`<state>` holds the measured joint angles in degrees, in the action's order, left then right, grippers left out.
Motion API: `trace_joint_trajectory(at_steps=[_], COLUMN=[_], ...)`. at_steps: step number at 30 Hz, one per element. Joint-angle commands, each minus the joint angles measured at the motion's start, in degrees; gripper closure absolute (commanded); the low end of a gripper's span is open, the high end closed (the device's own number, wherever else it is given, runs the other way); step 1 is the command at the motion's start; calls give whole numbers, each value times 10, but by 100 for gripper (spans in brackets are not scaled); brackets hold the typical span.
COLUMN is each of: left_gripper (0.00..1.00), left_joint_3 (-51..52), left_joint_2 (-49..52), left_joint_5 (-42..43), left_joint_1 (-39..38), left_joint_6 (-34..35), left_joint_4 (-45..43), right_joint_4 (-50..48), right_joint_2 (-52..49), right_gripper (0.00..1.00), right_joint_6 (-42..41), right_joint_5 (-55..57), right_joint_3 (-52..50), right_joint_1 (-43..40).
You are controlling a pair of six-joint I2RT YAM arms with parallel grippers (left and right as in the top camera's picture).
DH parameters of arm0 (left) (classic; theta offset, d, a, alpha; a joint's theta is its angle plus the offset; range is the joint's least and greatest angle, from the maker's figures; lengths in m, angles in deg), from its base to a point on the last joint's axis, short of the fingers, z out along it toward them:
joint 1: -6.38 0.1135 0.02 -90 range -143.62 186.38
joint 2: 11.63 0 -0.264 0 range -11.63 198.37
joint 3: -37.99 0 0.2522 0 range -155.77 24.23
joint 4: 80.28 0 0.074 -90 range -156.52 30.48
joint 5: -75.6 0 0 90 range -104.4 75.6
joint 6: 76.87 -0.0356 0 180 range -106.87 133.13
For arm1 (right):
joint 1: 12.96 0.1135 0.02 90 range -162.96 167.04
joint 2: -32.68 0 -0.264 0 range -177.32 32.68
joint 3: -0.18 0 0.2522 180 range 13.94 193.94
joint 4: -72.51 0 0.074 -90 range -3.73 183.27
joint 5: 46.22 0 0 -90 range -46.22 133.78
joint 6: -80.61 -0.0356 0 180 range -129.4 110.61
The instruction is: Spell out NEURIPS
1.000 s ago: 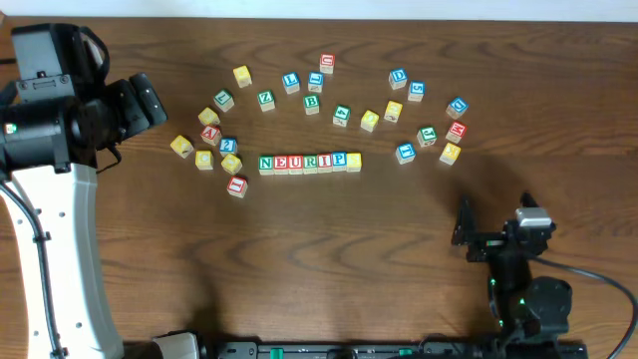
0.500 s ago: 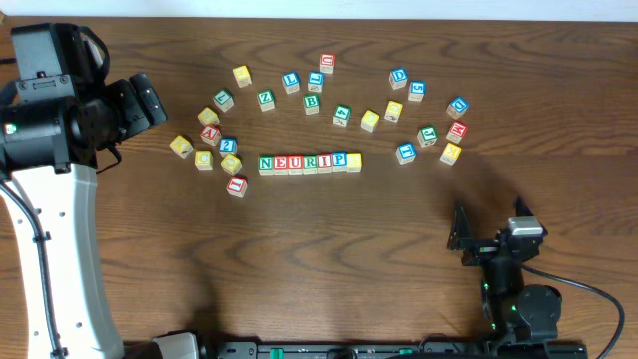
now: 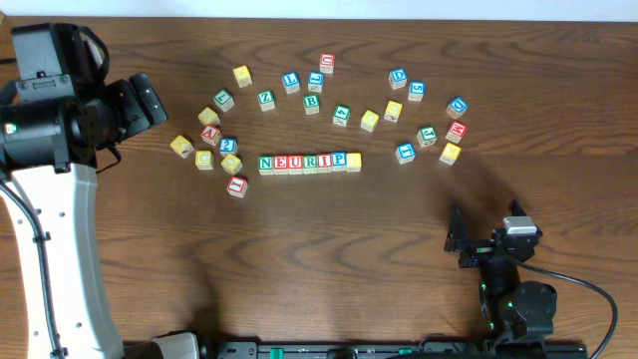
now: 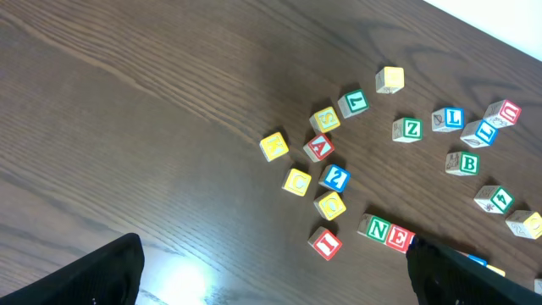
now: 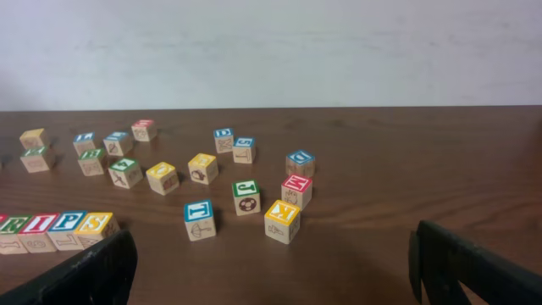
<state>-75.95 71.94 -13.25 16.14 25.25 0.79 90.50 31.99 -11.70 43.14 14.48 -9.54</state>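
Note:
A row of letter blocks (image 3: 309,162) lies mid-table, reading N E U R I P with a yellow block at its right end. In the right wrist view the row's end (image 5: 59,224) reads R I P S. In the left wrist view only N and E (image 4: 386,231) show. My left gripper (image 4: 271,275) is open and empty, high above the table's left side. My right gripper (image 5: 271,271) is open and empty, low near the front right, with nothing between its fingers (image 3: 485,242).
Loose letter blocks lie scattered: a cluster left of the row (image 3: 211,143), an arc behind it (image 3: 312,102), and a group at the right (image 3: 429,135). A red I block (image 3: 237,185) lies just front-left of the row. A wall rises behind the table (image 5: 271,51).
My right gripper has moved down slightly. The left arm and all blocks have not moved.

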Motion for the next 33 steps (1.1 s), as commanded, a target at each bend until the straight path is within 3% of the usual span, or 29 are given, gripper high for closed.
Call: trace_joint_trajectory(at_steps=[1, 33], left_gripper=[2, 2], left_joint_3=[-8, 13], left_joint_2=[0, -25], left_joint_5=[-3, -7], left_joint_1=[2, 1], left_joint_6=[-5, -11], left_joint_4=[2, 1], right_joint_4=[0, 0], right_joint_2=[4, 4], right_gripper=[1, 1], right_joint_6=[7, 7], right_joint_5=[-4, -4], right_joint_3=[-2, -2], right_joint_1=[-5, -5])
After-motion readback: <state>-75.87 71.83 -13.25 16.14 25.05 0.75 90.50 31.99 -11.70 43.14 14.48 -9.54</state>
